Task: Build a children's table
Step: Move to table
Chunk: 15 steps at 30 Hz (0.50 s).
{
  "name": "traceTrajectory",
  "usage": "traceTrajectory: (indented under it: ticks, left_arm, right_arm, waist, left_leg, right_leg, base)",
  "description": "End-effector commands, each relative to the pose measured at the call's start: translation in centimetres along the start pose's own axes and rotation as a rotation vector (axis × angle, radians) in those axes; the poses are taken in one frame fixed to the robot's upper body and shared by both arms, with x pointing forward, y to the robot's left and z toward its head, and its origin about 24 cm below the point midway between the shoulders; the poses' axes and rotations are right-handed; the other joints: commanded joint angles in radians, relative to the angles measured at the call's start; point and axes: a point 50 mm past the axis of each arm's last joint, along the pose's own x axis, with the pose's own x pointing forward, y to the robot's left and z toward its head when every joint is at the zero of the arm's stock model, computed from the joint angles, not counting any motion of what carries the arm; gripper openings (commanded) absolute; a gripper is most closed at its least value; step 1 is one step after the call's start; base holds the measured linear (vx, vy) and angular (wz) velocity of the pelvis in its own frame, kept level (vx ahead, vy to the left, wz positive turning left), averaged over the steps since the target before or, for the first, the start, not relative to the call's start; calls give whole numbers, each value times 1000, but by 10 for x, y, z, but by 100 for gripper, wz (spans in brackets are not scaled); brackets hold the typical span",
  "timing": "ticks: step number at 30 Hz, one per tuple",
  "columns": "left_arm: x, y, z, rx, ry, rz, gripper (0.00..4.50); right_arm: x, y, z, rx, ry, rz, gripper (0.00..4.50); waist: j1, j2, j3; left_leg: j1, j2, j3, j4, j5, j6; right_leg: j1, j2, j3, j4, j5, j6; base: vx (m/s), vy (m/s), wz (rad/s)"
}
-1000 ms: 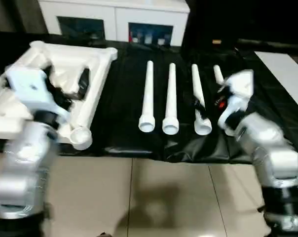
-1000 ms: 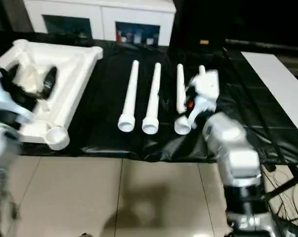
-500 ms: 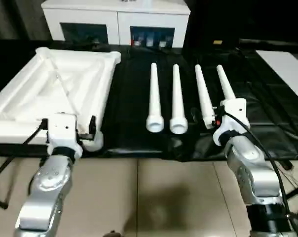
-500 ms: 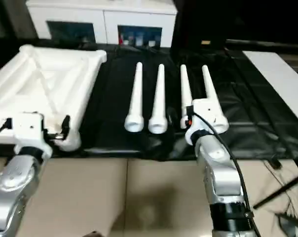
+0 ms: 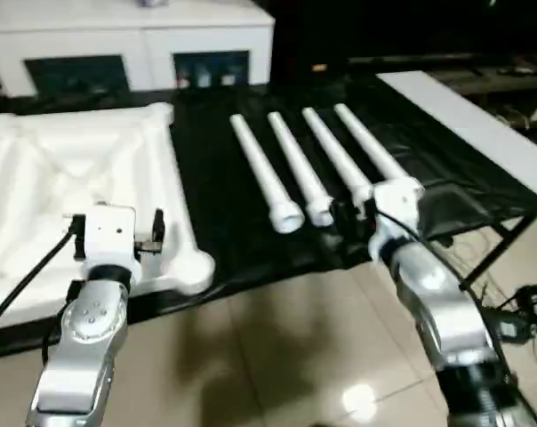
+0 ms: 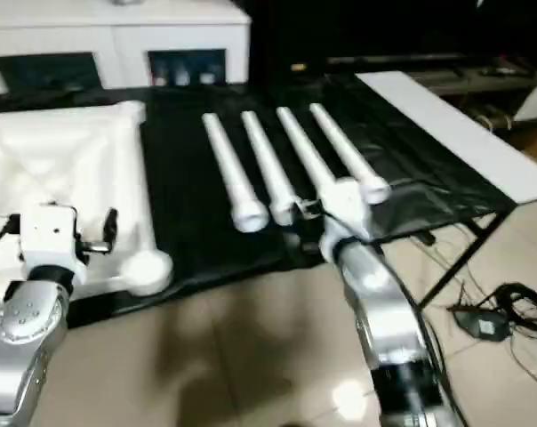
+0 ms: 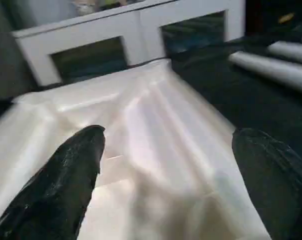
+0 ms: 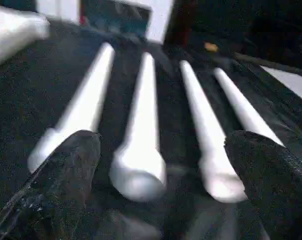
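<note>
On your far left the tabletop (image 5: 64, 191) lies upside down on the table (image 5: 215, 191), which is draped in black sheet, with its ribbed underside facing up. A round corner socket (image 5: 190, 269) sits at its near right corner, close to the table's front edge.

Your left gripper (image 7: 166, 185) hovers over the near part of the tabletop, just left of that socket. Its two black fingers (image 7: 66, 180) stand wide apart with nothing between them; through the gap you see the white ribs. A black cable runs from the left wrist toward the lower left.

Behind the table, a white cabinet (image 5: 126, 44) with dark glass doors stands against the back.

To the right of the tabletop, four legs (image 5: 267, 178) lie side by side on the black sheet, well apart from the tabletop. They run roughly parallel, wide ends toward you, narrow ends toward the back.

Your right gripper (image 8: 166, 180) hangs just in front of the legs' wide ends, near the two on the right. Its fingers (image 8: 66, 175) are spread wide and hold nothing. In the right wrist view all four legs show between and beyond them.

On the far right a white board (image 5: 464, 124) lies along the table's edge. Cables (image 5: 517, 311) lie on the tiled floor (image 5: 277, 356) below it.
</note>
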Motion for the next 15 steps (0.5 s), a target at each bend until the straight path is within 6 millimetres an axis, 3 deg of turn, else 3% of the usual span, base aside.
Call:
traceTrajectory:
  ticks: [1,2,3,4,5,6,7,8,9,10,11,12,13,14,15]
  left_arm:
    - [0,-4,6,4,-19,4,450]
    - [0,-5,7,-5,-19,4,450]
    - [0,-5,7,-2,-18,7,450]
    - [-1,-5,7,-3,-15,9,450]
    - [-1,-6,7,-2,-12,12,450]
    - [-1,-6,7,2,-11,16,450]
    - [-1,-6,6,2,-11,16,450]
    - [-1,-7,6,4,-8,21,450]
    - [-1,-7,6,4,-8,21,450]
    - [-1,-7,7,13,-6,32,450]
    - [0,-6,7,16,-5,36,450]
    - [0,-5,7,23,-2,47,450]
    - [0,-5,8,25,-3,56,450]
    - [1,-4,9,-3,-4,52,450]
    - [1,-4,10,6,-2,55,450]
  right_arm:
    - [-3,-9,-11,84,52,-35,441]
    - [-4,-7,-12,64,53,-9,441]
    - [-5,-5,-11,44,49,13,441]
    - [-6,-2,-11,12,38,31,441]
    - [-6,2,-11,-7,28,52,441]
    - [-6,5,-10,-13,21,70,441]
    - [-6,5,-10,-13,20,72,441]
    - [-5,10,-9,-9,17,99,441]
    - [-5,10,-9,-9,17,99,441]
    - [-4,15,-8,4,7,130,441]
    - [-3,16,-7,7,6,135,441]
    - [-2,17,-7,13,3,139,441]
    - [-2,17,-8,15,2,135,441]
    - [1,15,-8,26,-14,102,441]
    - [1,15,-8,46,-24,96,441]
  waist:
    - [43,7,-44]
    - [32,55,-42]
    - [31,81,-40]
    - [25,72,-51]
    - [29,108,-48]
    - [24,114,-60]
    - [29,124,-65]
    - [28,116,-72]
    - [32,111,-67]
    - [41,99,-61]
    - [48,88,-56]
    - [44,75,-51]
    - [46,64,-49]
    - [43,18,-52]
    - [50,-2,-52]
  left_leg:
    - [11,197,-96,-71,140,62]
    - [41,297,-161,-137,-36,-86]
    - [52,345,-180,-181,-111,-169]
    - [37,265,-218,-185,-112,-244]
    - [37,220,-215,-186,-89,-279]
    - [60,163,-250,-154,59,-314]
    - [71,138,-266,-154,120,-332]
    - [82,129,-312,-153,212,-316]
    - [72,125,-333,-161,226,-308]
    - [55,112,-362,-186,183,-299]
    - [39,98,-380,-215,9,-302]
    - [19,73,-393,-248,-231,-294]
    - [13,57,-391,-257,-340,-278]
    - [-6,13,-368,-246,-458,-196]
    - [-26,-12,-334,-189,-455,-149]
  right_leg:
    - [76,-200,110,-107,104,-223]
    - [62,-87,43,-65,1,-188]
    - [21,-47,21,-16,-70,-81]
    - [-2,7,-13,82,-106,62]
    - [-12,20,-18,85,-115,64]
    - [-28,29,-17,83,-97,48]
    - [-31,36,-23,86,-107,42]
    - [-24,32,-11,71,-121,44]
    - [-17,32,-2,70,-122,45]
    - [3,28,13,59,-124,33]
    - [18,26,32,45,-112,-1]
    - [40,17,51,18,-108,-56]
    - [47,11,60,-5,-113,-92]
    - [74,-15,88,-66,-174,-179]
    - [81,-57,110,-125,-273,-234]
  base:
    - [-89,99,12]
    - [-89,99,12]
    - [-89,77,27]
    - [-71,99,52]
    - [-71,99,52]
    - [-49,54,56]
    - [-46,-14,47]
    - [-46,-14,47]
    - [-53,-86,42]
    - [-67,-137,53]
    - [-67,-137,53]
    - [-84,-189,66]
    - [-88,-250,73]
    - [-88,-250,73]
    - [-80,-335,79]
